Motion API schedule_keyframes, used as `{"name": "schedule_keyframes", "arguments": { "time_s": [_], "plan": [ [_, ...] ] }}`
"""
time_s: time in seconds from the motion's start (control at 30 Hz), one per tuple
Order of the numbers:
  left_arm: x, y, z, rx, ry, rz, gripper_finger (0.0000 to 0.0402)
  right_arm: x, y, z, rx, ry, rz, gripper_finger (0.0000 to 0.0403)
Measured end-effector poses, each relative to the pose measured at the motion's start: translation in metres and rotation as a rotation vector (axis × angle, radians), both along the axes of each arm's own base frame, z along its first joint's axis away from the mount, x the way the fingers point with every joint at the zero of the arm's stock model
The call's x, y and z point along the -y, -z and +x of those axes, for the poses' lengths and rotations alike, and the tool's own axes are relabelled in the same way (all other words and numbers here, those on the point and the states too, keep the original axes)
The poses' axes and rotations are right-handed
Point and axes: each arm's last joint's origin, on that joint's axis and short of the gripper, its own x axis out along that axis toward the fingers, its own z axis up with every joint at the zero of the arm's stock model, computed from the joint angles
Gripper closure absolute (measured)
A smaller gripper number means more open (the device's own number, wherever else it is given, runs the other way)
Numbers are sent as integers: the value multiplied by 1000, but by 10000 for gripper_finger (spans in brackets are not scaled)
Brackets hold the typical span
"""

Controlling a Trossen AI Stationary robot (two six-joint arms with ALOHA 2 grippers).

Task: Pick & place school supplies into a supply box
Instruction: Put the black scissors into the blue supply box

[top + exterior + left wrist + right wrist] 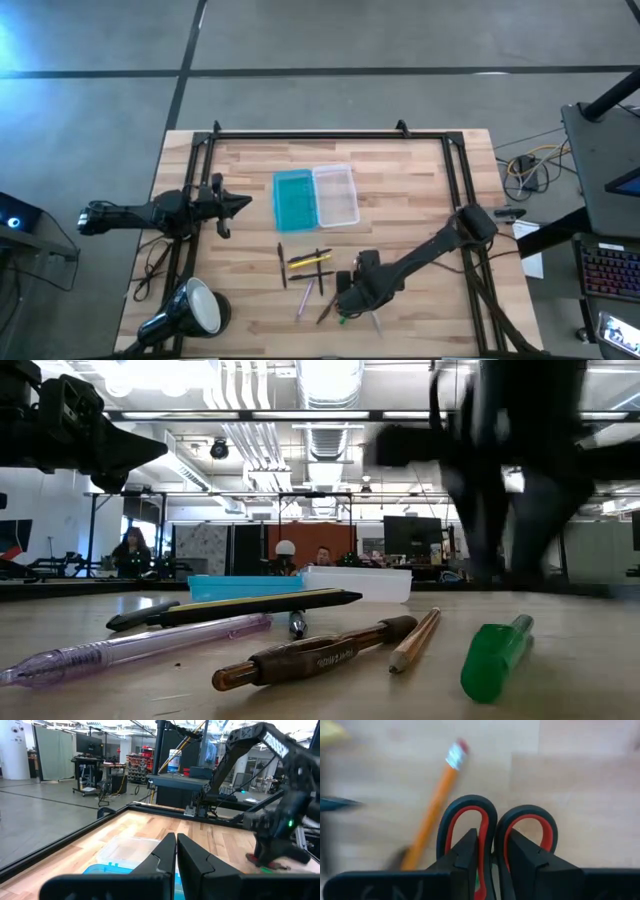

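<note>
The red-handled scissors sit in my right gripper, which is low over the table's near middle. A yellow pencil lies on the wood just beyond it. The green marker, a brown pen, a pinkish clear pen and a dark pen lie flat on the table. The supply box lies open farther back, with a turquoise half and a clear half. My left gripper is shut, hovering left of the box. My right gripper holds the scissors by the handles, where the two loops meet. One finger stands in each loop, and the adjoining loop sides are pinched between them. The fingers point down at the table. The blades stick out on the near side of the gripper.
A black-and-white desk lamp lies at the near left corner. A black frame runs along the far edge and down both sides. Bare wood shows right of the box. People sit in the room beyond the table.
</note>
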Motion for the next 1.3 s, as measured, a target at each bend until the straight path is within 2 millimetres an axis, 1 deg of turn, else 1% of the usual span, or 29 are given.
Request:
{"name": "schedule_keyframes", "arguments": {
  "time_s": [0.07, 0.17, 0.27, 0.33, 0.5, 0.57, 0.63, 0.77, 0.87, 0.93, 1.0, 1.1, 1.23, 1.3],
  "plan": [
    [0, 0, 0, 0, 0, 0, 401, 6, -22, 0, 39, 2, -33, 333],
    [0, 0, 0, 0, 0, 0, 401, 19, -45, 2, 72, -21, -83, 333],
    [0, 0, 0, -1, 0, 0, 401, 46, -70, 7, 111, -69, -139, 332],
    [0, 0, 0, -1, 0, 0, 401, 72, -86, 10, 113, -115, -164, 332],
    [0, 0, 0, 0, 0, 0, 401, 148, -104, 25, 96, -231, -217, 331],
    [0, 0, 0, -1, 0, 0, 401, 177, -115, 31, 144, -264, -247, 331],
    [0, 0, 0, 0, 0, 0, 401, 206, -121, 36, 185, -275, -276, 331],
    [0, 0, 0, 0, 0, 0, 401, 254, -117, 45, 233, -287, -292, 331],
    [0, 0, 0, 0, 0, 0, 401, 282, -112, 48, 251, -278, -293, 331],
    [0, 0, 0, 0, 0, 0, 401, 295, -103, 52, 242, -294, -292, 331],
    [0, 0, 0, 0, 0, 0, 401, 304, -91, 57, 234, -325, -273, 331],
    [0, 0, 0, -1, 0, 0, 401, 311, -73, 65, 240, -364, -208, 331],
    [0, 0, 0, -1, 0, 0, 401, 312, -52, 72, 196, -437, -168, 330],
    [0, 0, 0, 0, 0, 0, 401, 311, -49, 73, 200, -480, -150, 330]
  ]
}}
